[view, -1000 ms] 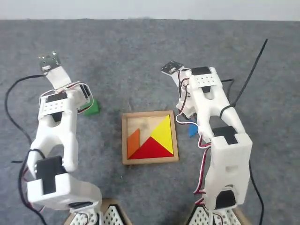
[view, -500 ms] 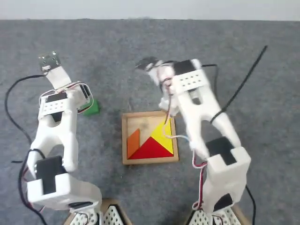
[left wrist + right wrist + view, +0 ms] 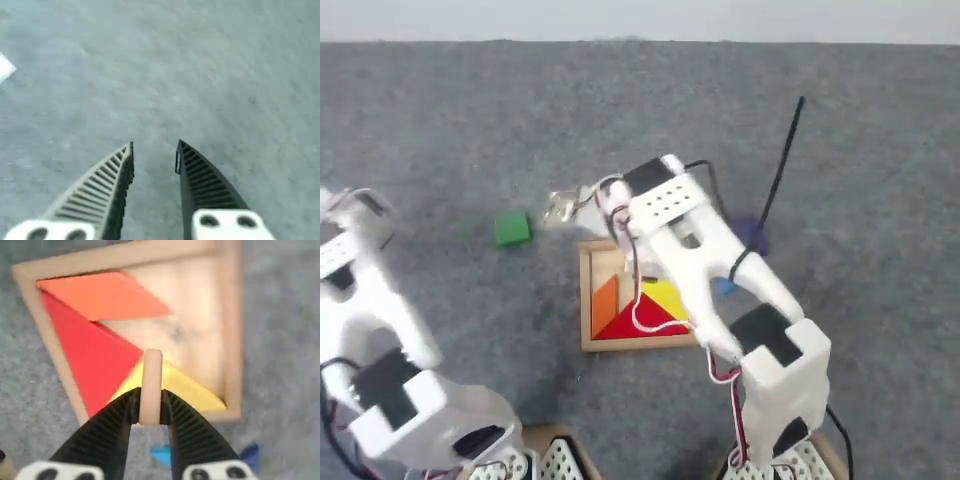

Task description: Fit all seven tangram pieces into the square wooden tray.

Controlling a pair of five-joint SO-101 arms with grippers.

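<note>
1. Tray (image 3: 630, 343) of pale wood near the middle of the grey desk (image 3: 880, 150), closer to the near edge than the far one.
2. Inside it: orange piece (image 3: 605, 303) against the left wall, red triangle (image 3: 642, 320) along the near wall, yellow triangle (image 3: 665, 293) touching the red one and partly hidden under an arm. Bare wood along the far wall.
3. Right tool (image 3: 150, 392) closed tight on a pale piece (image 3: 151, 370), gripped on edge between the two fingers and hanging above the tray where red and yellow meet.
4. Right arm (image 3: 680, 230) stretched over the right half of the tray, toward its far left corner.
5. Left tool (image 3: 154, 150) partly spread with nothing between the fingers, above bare desk; a white scrap (image 3: 5, 67) lying well off to one side.
6. Left arm (image 3: 370, 330) by the left edge of the desk, well apart from the tray.
7. Green block (image 3: 512, 228) on the desk beyond the far left corner of the tray, not touching it.
8. Blue piece (image 3: 723, 287) just beside the right wall of the tray; purple piece (image 3: 750, 235) a little farther toward the far edge, partly behind the right arm.
</note>
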